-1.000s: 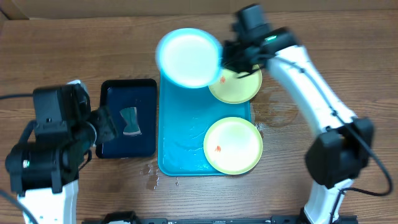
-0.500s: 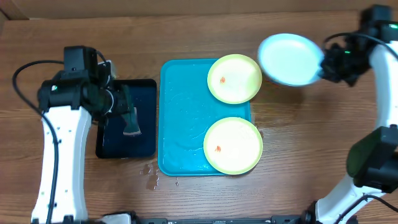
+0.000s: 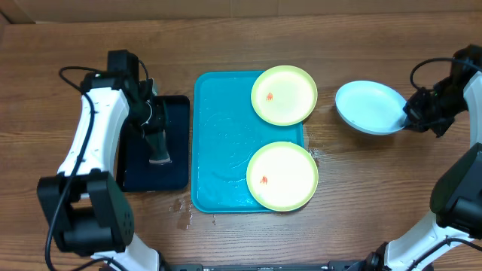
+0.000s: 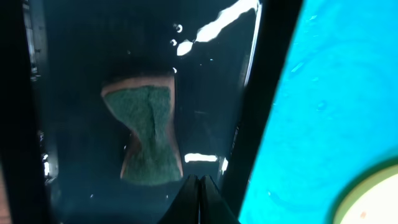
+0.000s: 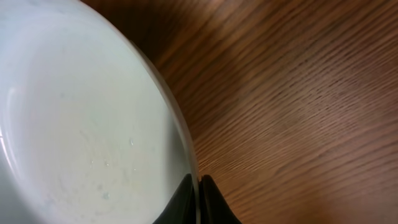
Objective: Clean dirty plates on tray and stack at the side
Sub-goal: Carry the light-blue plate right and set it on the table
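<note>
the turquoise tray (image 3: pixel 222 150) lies mid-desk and looks wet. the far yellow-green plate (image 3: pixel 284 95) overhangs the tray's rim toward the far edge. the near yellow-green plate (image 3: pixel 282 176) sits at the tray's near right corner. each has a small red smear.

the light blue plate (image 3: pixel 367 108) is off the tray, close to the desk's right edge. these plates look like light, stiff plastic, probably slick when wet. the raised rim is the place to pinch, since the flat centre offers no hold.

the right gripper (image 5: pixel 199 186) is pinched narrow on the blue plate's rim.

the left gripper (image 4: pixel 199 182) is over the black tray (image 3: pixel 177 177) toward the left edge. its fingertips are pressed together on nothing, beside the green sponge (image 4: pixel 148 134).
</note>
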Available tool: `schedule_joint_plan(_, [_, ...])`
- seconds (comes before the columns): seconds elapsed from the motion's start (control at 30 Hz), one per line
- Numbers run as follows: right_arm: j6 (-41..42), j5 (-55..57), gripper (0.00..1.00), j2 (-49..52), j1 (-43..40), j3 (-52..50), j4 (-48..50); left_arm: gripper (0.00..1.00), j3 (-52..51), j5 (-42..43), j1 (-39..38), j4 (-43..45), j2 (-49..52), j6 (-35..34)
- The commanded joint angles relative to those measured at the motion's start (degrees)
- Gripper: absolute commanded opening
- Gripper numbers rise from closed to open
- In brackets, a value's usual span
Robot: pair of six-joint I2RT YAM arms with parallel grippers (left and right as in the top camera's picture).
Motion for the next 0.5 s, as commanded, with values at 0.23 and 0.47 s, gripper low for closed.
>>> schedule_joint_plan(0.23, [0.3,0.1,0.04,-1.5,0.7,-14.1,10.8,0.04,-0.2,0.7,-3.7,3.4,6.8,1.6])
schedule_joint_plan(0.47, [0.3,0.1,0.04,-1.5,0.9,-22.3,18.0,0.04,-0.3,0.7,-4.7,5.3,8.3,2.2])
